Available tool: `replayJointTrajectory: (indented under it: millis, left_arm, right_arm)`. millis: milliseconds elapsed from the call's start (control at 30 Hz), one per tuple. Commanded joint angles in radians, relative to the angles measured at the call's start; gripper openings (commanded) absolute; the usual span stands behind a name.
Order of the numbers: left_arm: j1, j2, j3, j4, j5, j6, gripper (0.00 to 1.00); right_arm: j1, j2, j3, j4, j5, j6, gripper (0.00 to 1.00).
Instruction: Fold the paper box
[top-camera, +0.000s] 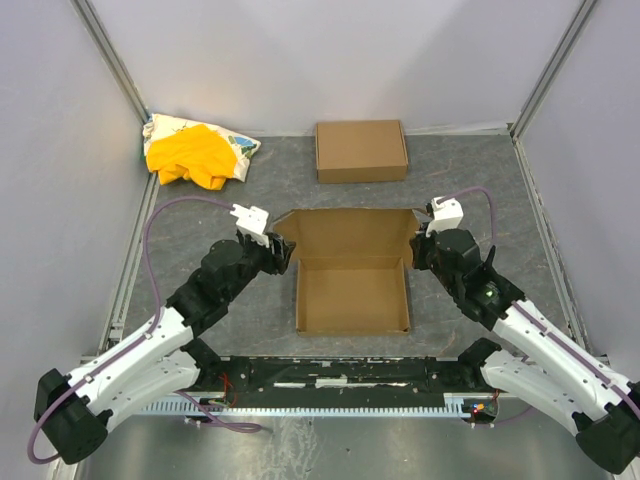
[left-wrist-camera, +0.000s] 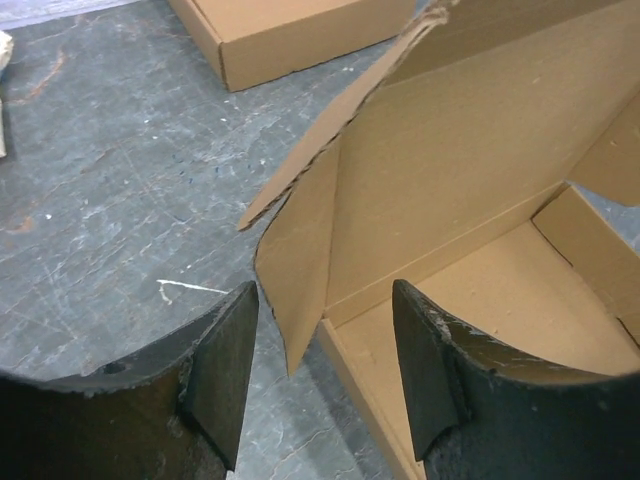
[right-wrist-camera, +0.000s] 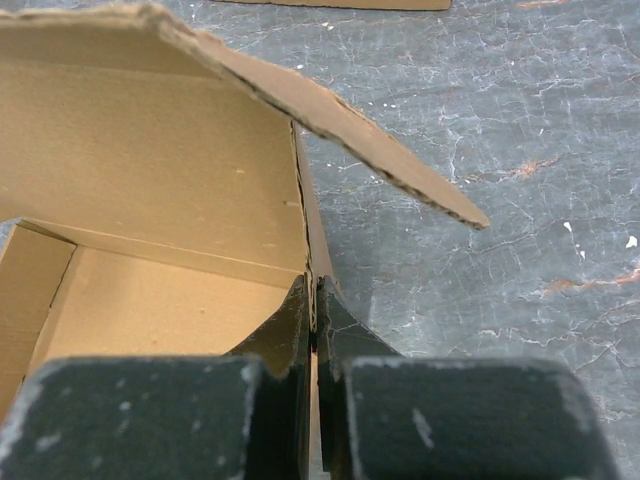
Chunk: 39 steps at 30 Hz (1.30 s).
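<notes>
The paper box (top-camera: 352, 295) stands mid-table as a shallow brown tray with its lid raised at the back. My left gripper (top-camera: 283, 252) is at the tray's rear left corner. In the left wrist view the box (left-wrist-camera: 470, 150) fills the upper right, and the left gripper (left-wrist-camera: 325, 290) is open. The lid's pointed side flap and the left wall's edge lie between its fingers, touching neither. My right gripper (top-camera: 418, 250) is at the rear right corner. The right wrist view shows this gripper (right-wrist-camera: 313, 285) shut on the lid's right side flap.
A second, flat rectangular cardboard box (top-camera: 361, 150) lies at the back centre, also seen in the left wrist view (left-wrist-camera: 290, 35). A yellow cloth bundle (top-camera: 195, 152) sits in the back left corner. Pale walls enclose the grey table on three sides.
</notes>
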Motion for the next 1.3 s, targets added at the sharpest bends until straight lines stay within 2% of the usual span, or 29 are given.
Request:
replayJointTrajectory:
  millis: [0,67,233,533,967,1267]
  left_arm:
    - [0.0,0.02,0.021,0.097,0.07,-0.076,0.58]
    - [-0.001,0.021,0.022,0.097,0.089,-0.101,0.49]
    - [-0.005,0.003,0.009,0.099,0.106,-0.172,0.33]
    - [-0.024,-0.036,-0.032,0.063,0.136,-0.259,0.26]
    - [-0.058,-0.138,-0.135,-0.011,0.164,-0.333,0.21]
    - [-0.065,-0.244,-0.213,-0.049,0.141,-0.386,0.16]
  right_arm:
    - [-0.001,-0.002,0.033,0.021,-0.012,0.046,0.02]
    - [-0.001,-0.002,0.029,0.021,-0.014,0.06,0.02]
    - [-0.002,0.016,0.033,0.007,0.0,0.146,0.02]
    - [-0.002,0.034,0.011,-0.025,-0.055,0.255,0.02]
    - [0.002,-0.144,-0.103,-0.13,-0.114,0.281,0.02]
    - [0.019,-0.214,-0.171,-0.129,-0.145,0.376,0.02]
